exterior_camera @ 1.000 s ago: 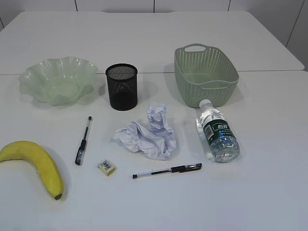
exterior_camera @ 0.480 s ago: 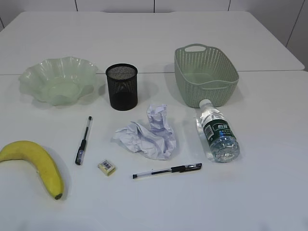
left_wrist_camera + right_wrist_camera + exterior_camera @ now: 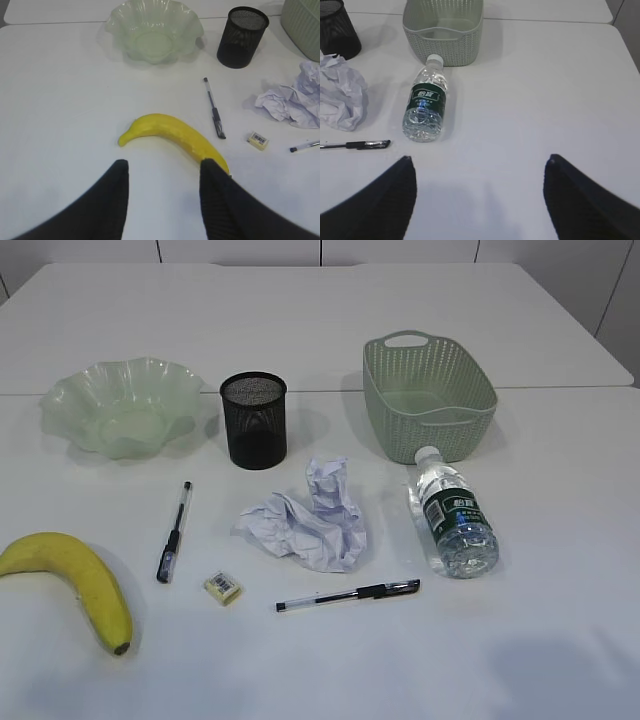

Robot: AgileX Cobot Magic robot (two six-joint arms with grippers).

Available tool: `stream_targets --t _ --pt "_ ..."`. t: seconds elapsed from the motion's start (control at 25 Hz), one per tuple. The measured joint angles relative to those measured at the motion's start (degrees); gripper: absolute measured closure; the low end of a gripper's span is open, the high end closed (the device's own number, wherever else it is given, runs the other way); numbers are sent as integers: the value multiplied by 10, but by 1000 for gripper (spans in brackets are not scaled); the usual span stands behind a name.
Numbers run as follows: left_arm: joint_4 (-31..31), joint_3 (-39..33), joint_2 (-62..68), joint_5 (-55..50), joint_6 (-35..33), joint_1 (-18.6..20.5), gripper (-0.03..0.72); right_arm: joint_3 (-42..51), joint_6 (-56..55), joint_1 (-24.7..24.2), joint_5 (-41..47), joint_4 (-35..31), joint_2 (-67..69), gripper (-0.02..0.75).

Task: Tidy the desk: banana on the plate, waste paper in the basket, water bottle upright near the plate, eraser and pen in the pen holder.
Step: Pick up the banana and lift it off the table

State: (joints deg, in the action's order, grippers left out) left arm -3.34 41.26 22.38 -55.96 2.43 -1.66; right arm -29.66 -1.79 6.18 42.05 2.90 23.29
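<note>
Nothing is tidied yet: banana (image 3: 75, 580), waste paper (image 3: 305, 520), water bottle (image 3: 452, 522), pens and eraser (image 3: 222, 587) are left on the bench (image 3: 560, 640); both grippers are held apart, empty.

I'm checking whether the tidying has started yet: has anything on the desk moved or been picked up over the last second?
Nothing visibly changed. The banana, crumpled paper, lying water bottle, eraser and both pens lie where they were, none of them picked up. The plate, pen holder and basket have not shifted either. Neither arm shows in the exterior view.
</note>
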Motion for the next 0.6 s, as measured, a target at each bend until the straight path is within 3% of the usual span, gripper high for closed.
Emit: stream_targets --t 0.24,0.6 --pt "18 41 70 2 -16 0 354 -4 0 0 -22 -43 71 151" --pt "4 56 153 11 -129 0 354 -99 34 0 20 -108 143 151"
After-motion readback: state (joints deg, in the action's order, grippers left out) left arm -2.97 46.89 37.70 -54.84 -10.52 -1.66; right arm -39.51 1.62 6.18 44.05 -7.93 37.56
